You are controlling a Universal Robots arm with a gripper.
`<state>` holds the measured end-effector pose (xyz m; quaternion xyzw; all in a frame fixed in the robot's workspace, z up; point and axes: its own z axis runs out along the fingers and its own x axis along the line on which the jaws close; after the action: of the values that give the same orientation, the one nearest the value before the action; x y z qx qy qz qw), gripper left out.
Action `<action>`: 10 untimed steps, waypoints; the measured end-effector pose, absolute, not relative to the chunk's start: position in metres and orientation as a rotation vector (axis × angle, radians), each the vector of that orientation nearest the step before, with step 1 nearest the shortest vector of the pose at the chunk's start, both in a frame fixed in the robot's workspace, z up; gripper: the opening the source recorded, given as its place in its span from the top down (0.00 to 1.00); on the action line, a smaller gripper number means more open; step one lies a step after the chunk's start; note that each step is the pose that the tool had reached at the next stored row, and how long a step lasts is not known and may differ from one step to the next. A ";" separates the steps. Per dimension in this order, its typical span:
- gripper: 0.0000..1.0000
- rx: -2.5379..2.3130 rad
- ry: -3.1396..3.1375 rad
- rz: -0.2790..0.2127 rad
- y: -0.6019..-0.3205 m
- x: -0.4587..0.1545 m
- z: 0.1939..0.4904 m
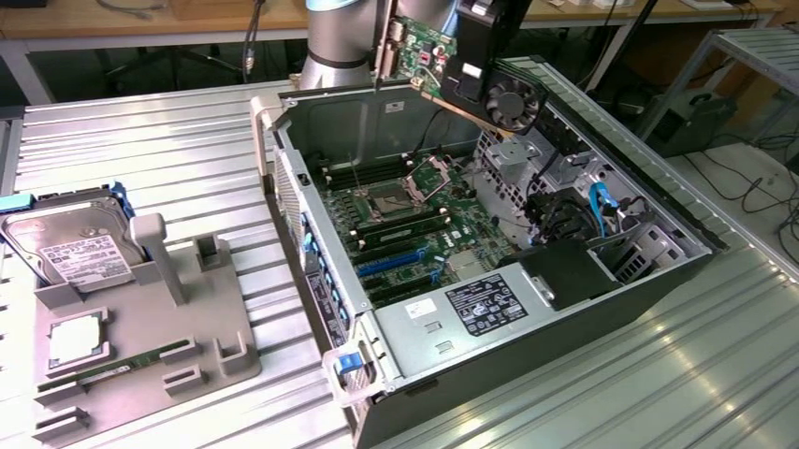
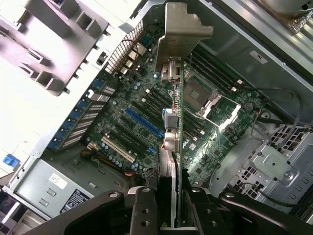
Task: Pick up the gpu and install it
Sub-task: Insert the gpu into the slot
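1 open case [image 1: 362, 122] holds motherboard [image 1: 413, 224]; gpu [image 1: 422, 47] gripped above.

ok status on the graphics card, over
Gripper shut on graphics card. Card hangs above open computer case, not yet seated. Blue slot below looks clear.

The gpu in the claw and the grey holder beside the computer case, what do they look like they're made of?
The gpu: a green circuit board, probably glass-fibre laminate, studded with small soldered parts. Its bracket looks like pale, dull sheet metal, thin and bent at the end. The grey holder: matte, even grey with blocky slots, probably moulded or printed plastic, though the look leaves that open.
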<state>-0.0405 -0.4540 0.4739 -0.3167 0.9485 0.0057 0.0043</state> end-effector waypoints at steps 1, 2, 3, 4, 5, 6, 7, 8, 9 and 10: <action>0.73 -0.998 2.970 0.018 -0.454 -0.041 0.474; 0.73 -1.004 2.968 0.018 -0.454 -0.041 0.474; 0.73 -1.009 2.966 0.018 -0.454 -0.041 0.474; 0.73 -1.014 2.964 0.018 -0.454 -0.041 0.474; 0.73 -1.019 2.963 0.018 -0.454 -0.041 0.474; 0.73 -1.024 2.961 0.018 -0.454 -0.041 0.474; 0.73 -1.029 2.959 0.018 -0.455 -0.041 0.474; 0.73 -1.034 2.958 0.018 -0.455 -0.041 0.474; 0.73 -1.039 2.956 0.018 -0.455 -0.041 0.474; 0.73 -1.044 2.954 0.018 -0.455 -0.041 0.474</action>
<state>-0.0405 -0.4547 0.4739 -0.3333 0.9428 0.0058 0.0042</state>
